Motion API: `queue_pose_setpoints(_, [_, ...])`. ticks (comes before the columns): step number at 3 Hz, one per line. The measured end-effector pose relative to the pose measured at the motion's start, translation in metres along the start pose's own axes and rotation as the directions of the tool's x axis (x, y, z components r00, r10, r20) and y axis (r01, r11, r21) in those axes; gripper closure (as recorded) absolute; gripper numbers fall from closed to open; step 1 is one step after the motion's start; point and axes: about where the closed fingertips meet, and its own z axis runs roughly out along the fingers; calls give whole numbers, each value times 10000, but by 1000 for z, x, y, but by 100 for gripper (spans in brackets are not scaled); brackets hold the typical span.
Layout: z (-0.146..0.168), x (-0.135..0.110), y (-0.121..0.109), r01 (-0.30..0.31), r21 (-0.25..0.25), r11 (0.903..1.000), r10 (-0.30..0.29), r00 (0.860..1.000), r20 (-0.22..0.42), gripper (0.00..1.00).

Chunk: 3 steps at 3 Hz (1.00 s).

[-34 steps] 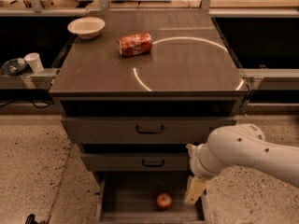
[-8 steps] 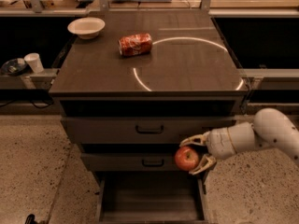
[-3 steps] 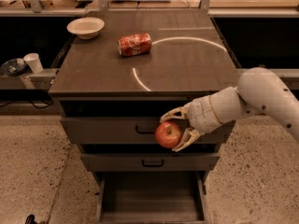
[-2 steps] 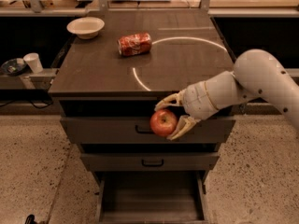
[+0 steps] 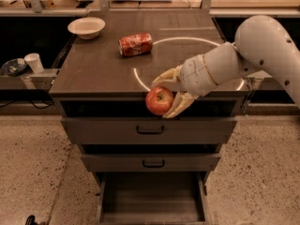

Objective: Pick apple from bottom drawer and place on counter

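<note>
My gripper (image 5: 165, 93) is shut on the red apple (image 5: 159, 101) and holds it in the air just in front of the counter's front edge, at about counter height. The counter (image 5: 103, 64) is a dark grey-brown top with a thin bright ring reflection (image 5: 187, 40). The bottom drawer (image 5: 152, 196) stands pulled open below, and its grey inside holds nothing that I can see. My white arm (image 5: 262, 46) reaches in from the right, over the counter's right side.
A crushed red soda can (image 5: 136, 44) lies on the counter behind the apple. A white bowl (image 5: 86, 27) sits at the counter's back left corner. A white cup (image 5: 33, 62) stands on a ledge to the left. Two closed drawers with black handles (image 5: 150, 130) are above the open one.
The gripper took the apple out of the bottom drawer and raised it past the two upper drawers. Over the last second it rose to counter height.
</note>
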Motion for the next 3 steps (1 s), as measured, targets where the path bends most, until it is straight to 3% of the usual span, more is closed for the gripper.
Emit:
queue_pose_setpoints(1, [-10,-3,-25,-410,225,9989,408,9991,79,100])
queue_pose_setpoints(2, [-17,9,-49,-1385,742,9876,1352,9897,470,100])
queue_pose_setpoints(3, [-18,22,-77,-2186,1306,9670,2107,9749,713,100])
